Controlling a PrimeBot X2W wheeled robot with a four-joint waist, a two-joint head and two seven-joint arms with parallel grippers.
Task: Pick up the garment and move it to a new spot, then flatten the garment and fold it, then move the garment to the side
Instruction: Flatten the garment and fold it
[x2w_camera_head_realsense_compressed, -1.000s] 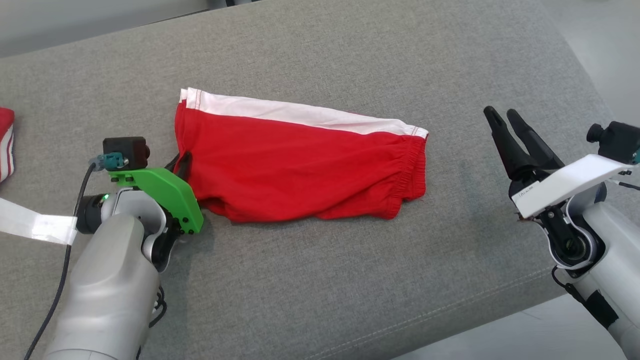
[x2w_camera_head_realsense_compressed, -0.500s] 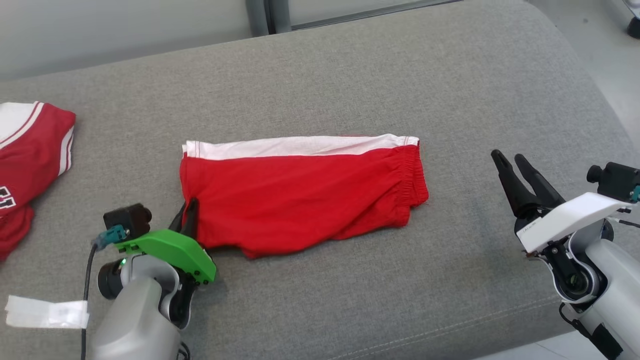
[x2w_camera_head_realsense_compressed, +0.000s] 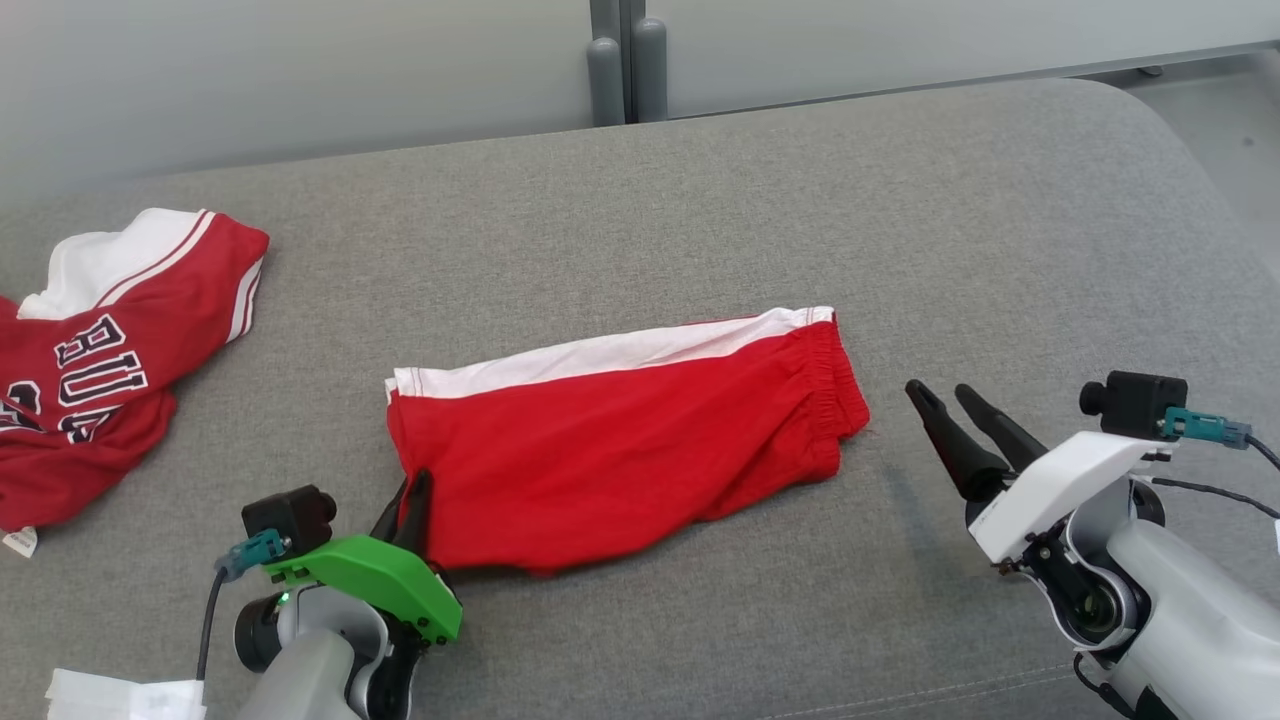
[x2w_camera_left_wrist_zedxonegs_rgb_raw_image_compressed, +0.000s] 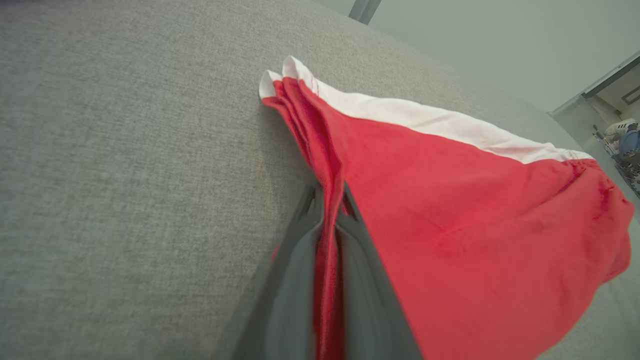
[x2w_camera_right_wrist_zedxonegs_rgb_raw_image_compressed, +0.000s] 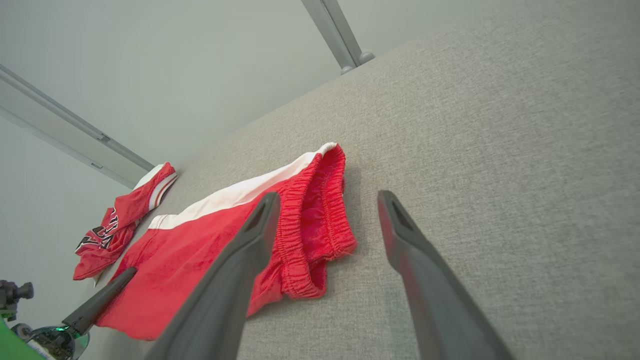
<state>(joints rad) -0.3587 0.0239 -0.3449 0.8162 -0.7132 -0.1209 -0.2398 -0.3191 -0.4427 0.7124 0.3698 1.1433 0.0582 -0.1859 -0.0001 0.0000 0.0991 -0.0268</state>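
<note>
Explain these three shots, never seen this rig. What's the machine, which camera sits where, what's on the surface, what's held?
It's a wheeled robot with two arms, each ending in a two-finger hand. The wide picture looks down from a camera on its head. The other two come from cameras on the left and right wrists, each looking along that hand's own dark fingers.

On the grey upholstered surface lie red shorts with a white side stripe, folded over. Farther left is a crumpled red jersey with lettering.

The left hand is shut on the shorts at their leg end; the left wrist view shows the cloth pinched between its fingers. The right hand is open and holds nothing. It sits just off the elastic waistband end, apart from the cloth.
</note>
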